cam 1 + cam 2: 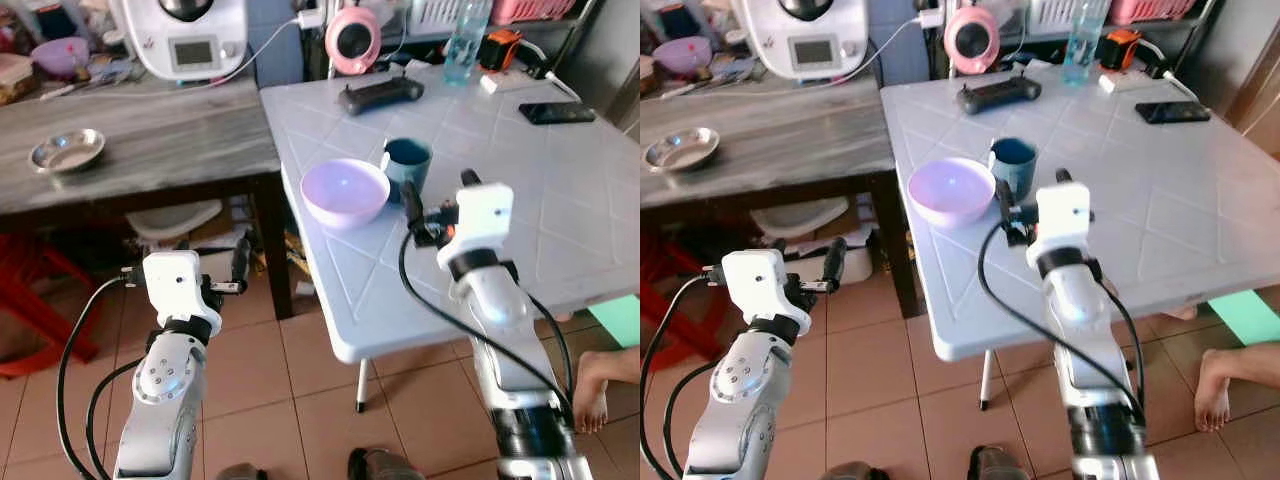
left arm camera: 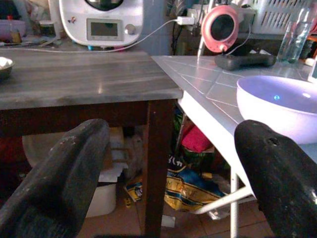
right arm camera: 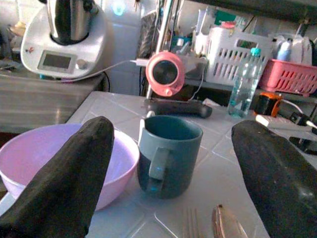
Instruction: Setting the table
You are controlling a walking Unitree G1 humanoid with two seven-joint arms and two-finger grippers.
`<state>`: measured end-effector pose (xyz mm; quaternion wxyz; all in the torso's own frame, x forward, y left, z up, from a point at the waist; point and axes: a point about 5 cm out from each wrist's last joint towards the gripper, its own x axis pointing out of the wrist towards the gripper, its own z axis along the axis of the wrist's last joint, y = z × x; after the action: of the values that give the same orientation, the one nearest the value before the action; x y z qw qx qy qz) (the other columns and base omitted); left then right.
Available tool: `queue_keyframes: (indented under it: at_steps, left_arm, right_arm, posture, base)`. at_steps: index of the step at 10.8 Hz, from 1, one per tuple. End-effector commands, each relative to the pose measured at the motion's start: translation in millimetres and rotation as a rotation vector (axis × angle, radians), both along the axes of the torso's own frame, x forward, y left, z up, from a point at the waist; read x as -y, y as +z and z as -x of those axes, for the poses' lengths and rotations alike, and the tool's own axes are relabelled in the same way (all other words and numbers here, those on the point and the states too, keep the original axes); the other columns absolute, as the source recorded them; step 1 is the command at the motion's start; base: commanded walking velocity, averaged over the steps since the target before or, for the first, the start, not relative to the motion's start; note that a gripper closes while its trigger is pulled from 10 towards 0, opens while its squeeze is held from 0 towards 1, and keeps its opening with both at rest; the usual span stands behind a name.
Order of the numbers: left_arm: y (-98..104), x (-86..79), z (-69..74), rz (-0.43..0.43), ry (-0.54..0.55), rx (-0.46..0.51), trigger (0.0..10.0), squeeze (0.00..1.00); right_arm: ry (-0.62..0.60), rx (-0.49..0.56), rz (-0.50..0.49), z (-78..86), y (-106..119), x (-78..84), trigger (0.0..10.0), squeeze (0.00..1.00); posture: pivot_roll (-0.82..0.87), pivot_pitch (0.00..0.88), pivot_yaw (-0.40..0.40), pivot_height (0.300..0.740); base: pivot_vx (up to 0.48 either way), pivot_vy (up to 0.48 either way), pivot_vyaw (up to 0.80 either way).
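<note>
From the right wrist I see a fork (image 3: 190, 224) and a spoon (image 3: 227, 224) lying on the white table (image 1: 520, 190), hidden in the head views. My right gripper (image 1: 412, 210) is spread wide and empty; the blue mug (image 3: 166, 154) sits just ahead, touching the purple bowl (image 1: 345, 192). My left gripper (image 1: 238, 268), also spread, hangs over the floor beside the table.

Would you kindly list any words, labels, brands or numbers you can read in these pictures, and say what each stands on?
None can be read.
White kitchen machine: its display and a small mark beside it are too blurred to read.
Plastic bottle: the label is too small to make out.
Printed bag under the table: the lettering is too blurred to read.
</note>
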<state>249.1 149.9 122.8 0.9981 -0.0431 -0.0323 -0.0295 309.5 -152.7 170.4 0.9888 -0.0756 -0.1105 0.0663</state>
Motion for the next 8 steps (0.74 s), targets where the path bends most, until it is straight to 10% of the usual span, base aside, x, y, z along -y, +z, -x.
queue_keyframes:
  at_steps: [1,5,6,8]
  left_arm:
    - [2.0,-1.8,0.4,-0.004,0.006,0.000,10.0,0.00]
    - [-1.4,-1.4,6.5,-0.017,-0.002,-0.036,10.0,0.00]
    - [-2.8,-1.1,9.2,-0.022,-0.002,-0.050,10.0,0.00]
    - [-2.7,-2.7,10.7,-0.025,0.009,-0.059,10.0,0.00]
  right_arm:
    - [0.012,-0.021,-0.004,-4.4,0.1,0.9,10.0,1.00]
    - [0.129,-0.122,0.134,-31.4,4.5,-4.3,10.0,1.00]
    - [0.217,-0.112,0.178,-38.0,13.4,-15.8,10.0,0.05]
    - [0.336,-0.104,0.218,-42.7,22.3,-32.5,10.0,0.00]
  posture:
    - [-0.01,0.098,0.038,0.740]
    - [0.00,0.147,0.054,0.740]
    - [0.01,0.160,0.057,0.740]
    - [0.01,0.170,0.062,0.740]
  base:
    - [0.000,0.000,0.00]
    - [0.000,0.000,0.00]
    - [0.000,0.000,0.00]
    - [0.000,0.000,0.00]
